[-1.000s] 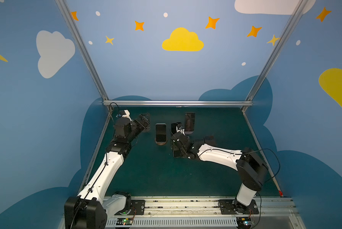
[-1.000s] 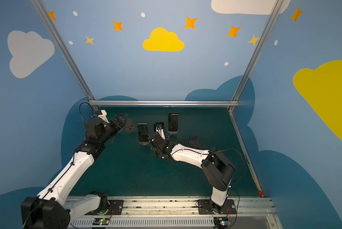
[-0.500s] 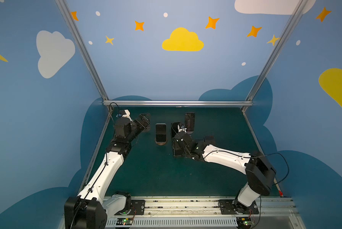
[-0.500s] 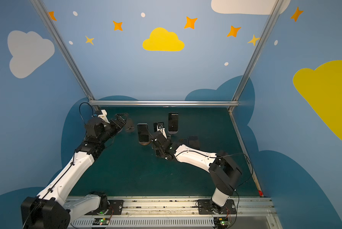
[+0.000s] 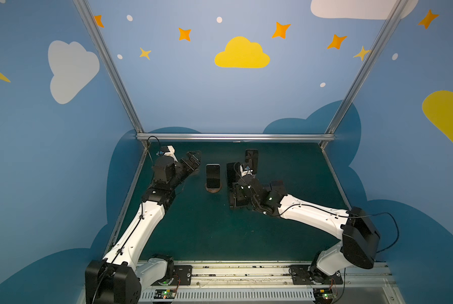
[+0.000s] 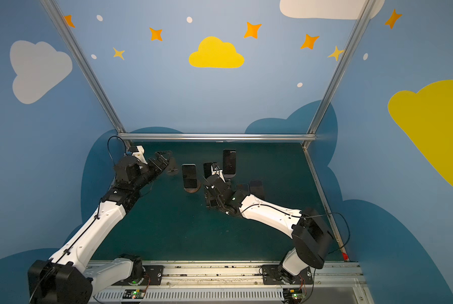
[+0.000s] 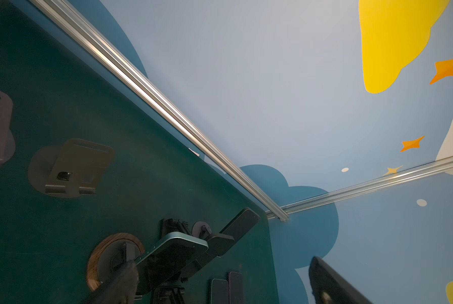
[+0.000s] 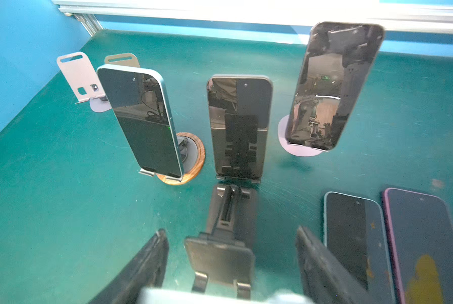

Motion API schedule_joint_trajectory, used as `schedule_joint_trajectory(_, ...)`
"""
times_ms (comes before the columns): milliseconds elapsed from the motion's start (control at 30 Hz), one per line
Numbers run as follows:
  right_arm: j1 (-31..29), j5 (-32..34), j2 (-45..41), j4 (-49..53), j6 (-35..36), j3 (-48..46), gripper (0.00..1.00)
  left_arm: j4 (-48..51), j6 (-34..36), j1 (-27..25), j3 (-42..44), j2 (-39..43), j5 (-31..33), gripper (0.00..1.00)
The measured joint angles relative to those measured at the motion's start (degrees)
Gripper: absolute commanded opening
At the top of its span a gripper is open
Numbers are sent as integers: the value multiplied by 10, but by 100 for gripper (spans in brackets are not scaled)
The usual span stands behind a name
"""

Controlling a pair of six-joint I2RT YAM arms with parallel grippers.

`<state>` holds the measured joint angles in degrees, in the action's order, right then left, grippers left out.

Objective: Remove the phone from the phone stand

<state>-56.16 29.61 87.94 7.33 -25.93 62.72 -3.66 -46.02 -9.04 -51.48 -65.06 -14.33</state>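
**Phone clamped in the right jaws, stand beneath empty**

In both top views my right gripper (image 5: 237, 196) hangs low over the middle of the table (image 5: 207, 231). It is nearer the work than the left gripper (image 5: 195, 160), which sits toward the back-left corner. Two flat phones (image 6: 255, 187) lie just to the right of the right gripper, long axes running front to back. I judge the load goes down beside them.

From the left wrist, those jaws gape fully with nothing between them.

From the right wrist, the jaws stand wide, yet a blurred pale bar bridges them close to the camera. I take it for the held phone (image 8: 225, 298), gripped across its width, long axis hidden. Ahead and below sits the empty black stand (image 8: 220, 254). Beyond it three upright phones (image 8: 237, 123) lean on their stands. No brand or writing is legible.
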Motion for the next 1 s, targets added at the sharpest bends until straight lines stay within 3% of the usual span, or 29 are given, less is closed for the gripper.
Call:
schedule_joint_trajectory(300, 24, 9, -74, 24, 21, -41, 64, 0, 3, -13, 0, -4, 0, 100)
schedule_joint_trajectory(633, 149, 15, -172, 32, 85, -120, 64, 0, 9, -23, 0, -5, 1, 100)
schedule_joint_trajectory(1000, 262, -21, -178, -7, 164, -126, 63, 0, 12, -27, 0, -6, 3, 100)
